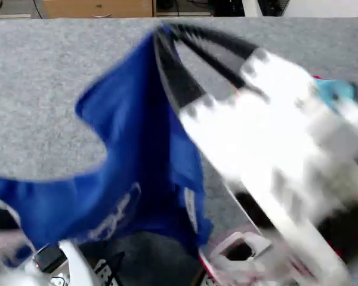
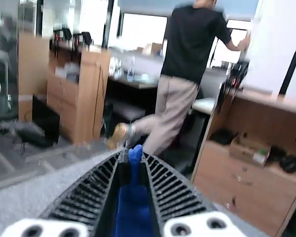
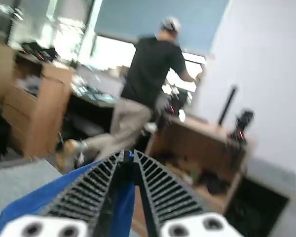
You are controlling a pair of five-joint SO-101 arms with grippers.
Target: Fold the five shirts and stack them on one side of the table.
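A blue shirt with white print hangs lifted over the grey table, stretched from the far middle down to the near left edge. My right gripper holds its upper corner at the far middle, its blurred white arm coming in from the right. In the right wrist view the right gripper is shut on blue shirt cloth that falls away to one side. In the left wrist view my left gripper is shut on a bunched fold of the blue shirt.
Bare grey table surface lies on the far left and far right. The arm bases stand at the near edge. Wooden cabinets and desks stand in the room beyond the table.
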